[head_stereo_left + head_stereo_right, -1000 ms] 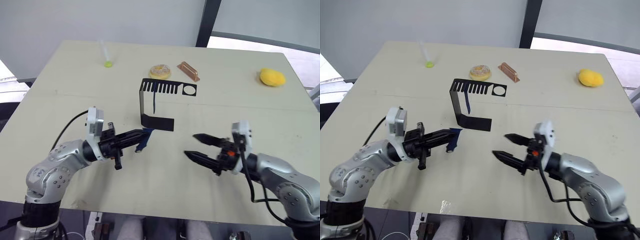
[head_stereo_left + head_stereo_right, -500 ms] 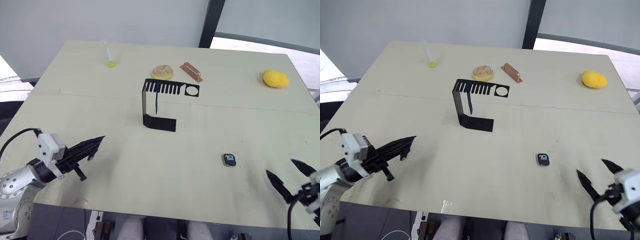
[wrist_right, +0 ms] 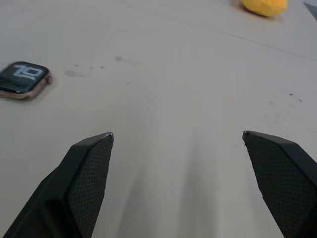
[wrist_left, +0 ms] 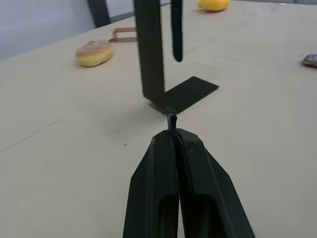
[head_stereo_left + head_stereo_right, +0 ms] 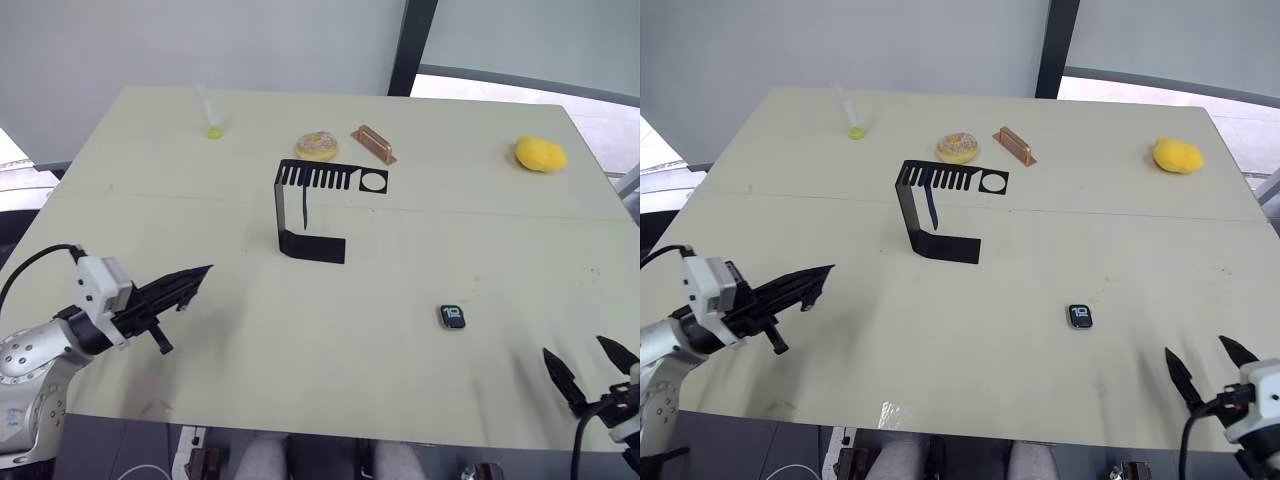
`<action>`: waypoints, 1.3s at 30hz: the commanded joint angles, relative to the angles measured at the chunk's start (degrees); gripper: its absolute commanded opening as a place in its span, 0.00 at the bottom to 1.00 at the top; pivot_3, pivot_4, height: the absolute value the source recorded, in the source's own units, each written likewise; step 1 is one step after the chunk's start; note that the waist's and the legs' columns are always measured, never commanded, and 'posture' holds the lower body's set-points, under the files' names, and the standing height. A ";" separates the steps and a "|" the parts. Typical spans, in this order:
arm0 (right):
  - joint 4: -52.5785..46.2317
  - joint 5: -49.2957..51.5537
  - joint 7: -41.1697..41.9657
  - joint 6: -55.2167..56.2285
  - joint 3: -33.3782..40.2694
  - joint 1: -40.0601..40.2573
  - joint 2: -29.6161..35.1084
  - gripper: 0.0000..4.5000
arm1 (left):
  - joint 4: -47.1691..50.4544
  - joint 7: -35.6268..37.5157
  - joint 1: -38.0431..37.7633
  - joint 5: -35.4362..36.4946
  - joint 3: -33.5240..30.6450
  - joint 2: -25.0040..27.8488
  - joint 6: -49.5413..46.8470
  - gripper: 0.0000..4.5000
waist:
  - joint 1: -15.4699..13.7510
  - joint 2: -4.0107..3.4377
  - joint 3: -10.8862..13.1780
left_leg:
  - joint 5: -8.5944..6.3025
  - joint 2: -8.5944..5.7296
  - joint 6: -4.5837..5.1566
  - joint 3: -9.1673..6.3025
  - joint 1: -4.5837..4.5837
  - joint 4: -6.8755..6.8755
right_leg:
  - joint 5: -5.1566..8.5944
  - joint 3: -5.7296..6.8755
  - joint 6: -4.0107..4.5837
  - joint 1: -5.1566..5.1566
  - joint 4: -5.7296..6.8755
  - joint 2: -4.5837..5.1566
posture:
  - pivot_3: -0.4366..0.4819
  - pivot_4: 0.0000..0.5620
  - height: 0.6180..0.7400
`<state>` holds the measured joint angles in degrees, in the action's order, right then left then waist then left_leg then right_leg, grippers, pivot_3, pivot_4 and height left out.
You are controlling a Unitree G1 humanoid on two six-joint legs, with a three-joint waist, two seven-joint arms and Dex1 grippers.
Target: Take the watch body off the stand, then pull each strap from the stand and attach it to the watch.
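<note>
The black stand (image 5: 310, 212) rests mid-table, and one dark blue strap (image 5: 303, 205) hangs from its slotted top plate. To the right and nearer the front edge, the watch body (image 5: 453, 316) lies flat on the table with its screen up, off the stand. My left gripper (image 5: 205, 271) hovers over the near left part of the table. In the left wrist view it (image 4: 173, 133) is shut on the second strap (image 4: 172, 119), whose thin blue tip pokes out between the fingers. My right gripper (image 5: 577, 352) is open and holds nothing at the near right corner, short of the watch body (image 3: 24, 79).
Along the far side lie a doughnut (image 5: 318, 146), a copper-coloured block (image 5: 373, 144), a yellow lump (image 5: 541, 154) and a clear tube with a green end (image 5: 210, 115). The table's front edge runs just below both grippers.
Over the last second both arms have drawn back from the table's middle to its near corners. The watch body has come into view lying on the table. The left gripper stays shut.
</note>
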<state>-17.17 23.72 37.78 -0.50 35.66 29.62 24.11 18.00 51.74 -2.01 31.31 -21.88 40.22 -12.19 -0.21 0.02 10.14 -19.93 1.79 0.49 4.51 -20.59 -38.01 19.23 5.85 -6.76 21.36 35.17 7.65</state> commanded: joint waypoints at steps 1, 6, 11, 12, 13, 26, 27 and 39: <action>-9.58 0.23 -5.83 -7.89 -4.16 -0.07 -0.45 0.98 | 2.35 5.15 5.12 0.75 6.31 2.48 -0.83 0.00 | 0.05 0.00 0.00 | 0.00 0.00 -0.01 0.00 0.00 0.00 | 0.00 0.00 0.00 0.00 0.01 -0.01 | 0.48 0.27 1.00; -17.93 1.86 -9.91 -15.91 -10.56 -1.39 -1.49 0.98 | 4.76 10.12 13.86 0.13 17.96 3.82 -4.96 0.00 | 0.13 -0.02 -0.01 | 0.02 -0.05 0.00 0.02 0.01 -0.02 | 0.00 0.02 0.00 0.02 0.33 -0.06 | 0.48 0.27 1.00; -21.11 -0.47 -13.30 -21.55 -14.59 -3.32 -1.04 0.98 | 3.93 16.51 24.25 -3.10 29.32 5.33 -9.32 0.00 | 0.08 0.00 -0.01 | 0.05 -0.07 0.00 0.14 0.01 -0.07 | 0.00 0.18 0.00 0.09 0.41 -0.18 | 0.48 0.27 1.00; -21.12 -1.03 -14.16 -22.59 -15.43 -4.11 -1.08 0.98 | 3.62 17.44 26.64 -3.65 31.60 5.44 -11.17 0.00 | 0.09 0.00 -0.01 | 0.05 -0.07 0.00 0.16 0.01 -0.10 | 0.00 0.19 0.00 0.09 0.40 -0.22 | 0.48 0.27 1.00; -21.17 -0.98 -14.75 -23.68 -16.20 -4.93 -1.28 0.98 | 3.54 18.05 28.51 -3.76 33.16 5.14 -12.40 0.00 | 0.07 0.00 -0.01 | 0.06 -0.08 0.01 0.20 0.01 -0.11 | 0.00 0.17 0.00 0.11 0.41 -0.23 | 0.48 0.27 1.00; -23.05 -6.04 -27.22 -36.39 -24.46 -14.52 -5.13 0.98 | 6.48 17.08 30.31 -4.11 35.32 3.68 -16.56 0.00 | 0.22 0.00 -0.01 | 0.07 -0.01 0.00 0.31 0.01 -0.17 | 0.00 0.07 0.00 0.21 0.47 -0.32 | 0.48 0.27 1.00; -23.44 -6.22 -27.60 -36.66 -24.99 -14.66 -5.48 0.98 | 6.74 16.81 30.10 -3.94 35.09 3.66 -16.85 0.00 | 0.15 0.00 -0.01 | 0.07 -0.01 0.00 0.31 -0.01 -0.17 | 0.00 0.07 0.00 0.22 0.47 -0.32 | 0.48 0.27 1.00; -24.20 -9.65 -29.64 -38.33 -25.72 -14.15 -5.97 0.98 | 7.73 16.00 29.96 -4.25 34.86 3.30 -17.51 0.00 | 0.16 0.00 -0.01 | 0.07 -0.04 0.03 0.28 -0.03 -0.19 | 0.00 0.08 -0.01 0.22 0.49 -0.30 | 0.48 0.27 1.00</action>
<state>-38.44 14.50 8.88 -38.94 9.21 14.66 18.55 23.98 67.82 27.55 26.72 14.11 43.45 -29.97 -0.06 0.02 10.13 -19.86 1.75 0.51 4.80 -20.62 -38.20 19.23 5.93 -6.77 21.58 35.66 7.35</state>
